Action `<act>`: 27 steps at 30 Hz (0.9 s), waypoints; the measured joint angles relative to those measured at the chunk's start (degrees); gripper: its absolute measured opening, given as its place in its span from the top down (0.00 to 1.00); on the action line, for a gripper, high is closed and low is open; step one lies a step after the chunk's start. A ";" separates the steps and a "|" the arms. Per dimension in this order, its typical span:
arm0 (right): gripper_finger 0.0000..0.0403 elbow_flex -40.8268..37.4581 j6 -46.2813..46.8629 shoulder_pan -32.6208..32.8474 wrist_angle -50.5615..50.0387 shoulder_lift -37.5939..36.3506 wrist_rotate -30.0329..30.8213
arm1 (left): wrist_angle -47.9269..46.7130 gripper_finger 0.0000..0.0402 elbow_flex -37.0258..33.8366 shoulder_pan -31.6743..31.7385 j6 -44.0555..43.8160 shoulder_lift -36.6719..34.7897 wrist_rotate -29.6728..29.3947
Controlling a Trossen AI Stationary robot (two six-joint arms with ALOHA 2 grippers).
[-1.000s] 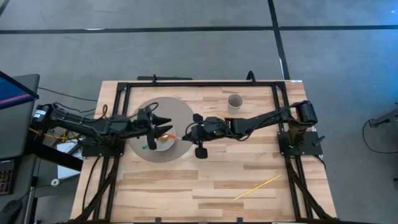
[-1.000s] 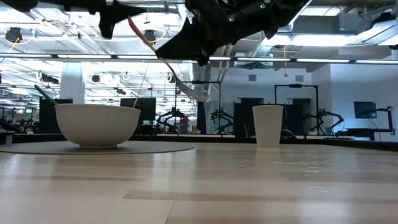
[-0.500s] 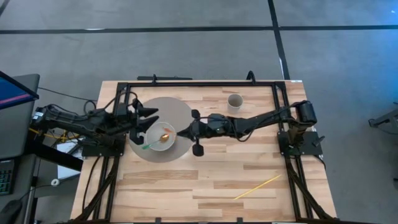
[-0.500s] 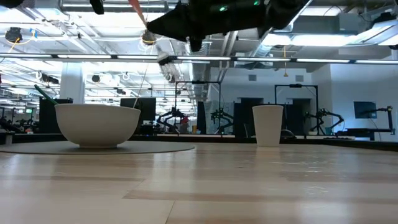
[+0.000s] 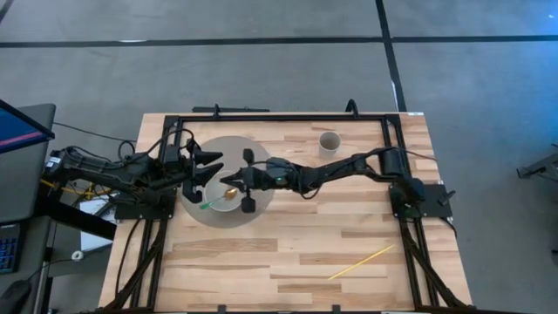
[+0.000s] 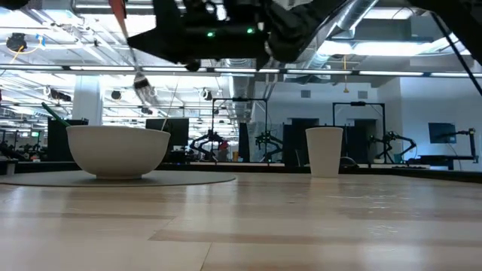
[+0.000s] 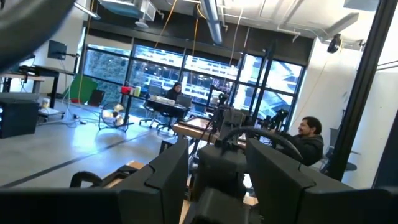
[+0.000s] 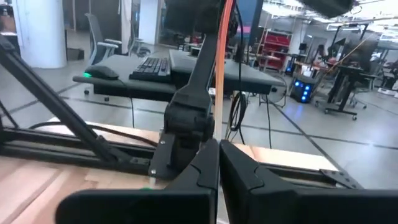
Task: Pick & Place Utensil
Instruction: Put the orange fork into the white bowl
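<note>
A white bowl (image 5: 223,197) stands on a round grey mat (image 5: 253,157) at the table's left; it also shows in the low view (image 6: 117,150). A green utensil (image 5: 204,207) lies in the bowl, leaning over its rim. My right gripper (image 5: 234,180) reaches over the bowl, shut on an orange-handled utensil (image 6: 129,51) whose metal head (image 6: 143,86) hangs just above the bowl. My left gripper (image 5: 212,166) is open and empty, just left of the right gripper, over the bowl's far-left side. My right gripper pinches the utensil's orange handle (image 8: 217,134) between its two shut fingers (image 8: 202,165). The fingers come nearly level from the table's right and lie across the handle. The utensil is lifted clear, steeply tilted, its metal head (image 6: 143,86) down over the bowl.
A paper cup (image 5: 329,142) stands at the far middle of the table, also seen in the low view (image 6: 324,150). A thin yellow stick (image 5: 359,262) lies near the front right. People sit in the room beyond the table (image 7: 308,134).
My right gripper has gone toward the table's left with the orange-handled utensil, from beside the mat to over the bowl. The utensil has tipped from a shallow slant to steeply head-down. My left gripper has drawn back toward the table's left and far side, away from the utensil.
</note>
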 joint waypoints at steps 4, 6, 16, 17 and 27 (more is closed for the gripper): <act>1.00 2.44 -2.29 0.00 -2.20 3.48 -0.04 | 0.00 0.59 0.00 -0.01 0.00 -0.02 0.00; 1.00 2.93 -4.68 -0.04 -2.65 4.87 -0.08 | 0.00 0.59 0.00 0.00 0.00 -0.04 0.00; 1.00 3.04 -12.44 -0.23 -3.68 8.49 -5.76 | 0.01 0.59 0.00 0.02 -0.01 -0.06 0.00; 1.00 3.04 -11.23 -0.37 -3.96 8.48 -5.78 | 0.00 0.59 0.00 0.02 0.00 -0.06 0.00; 0.91 3.04 -8.50 -1.68 -5.02 8.52 -5.72 | 0.02 0.59 0.01 0.02 0.00 -0.04 0.00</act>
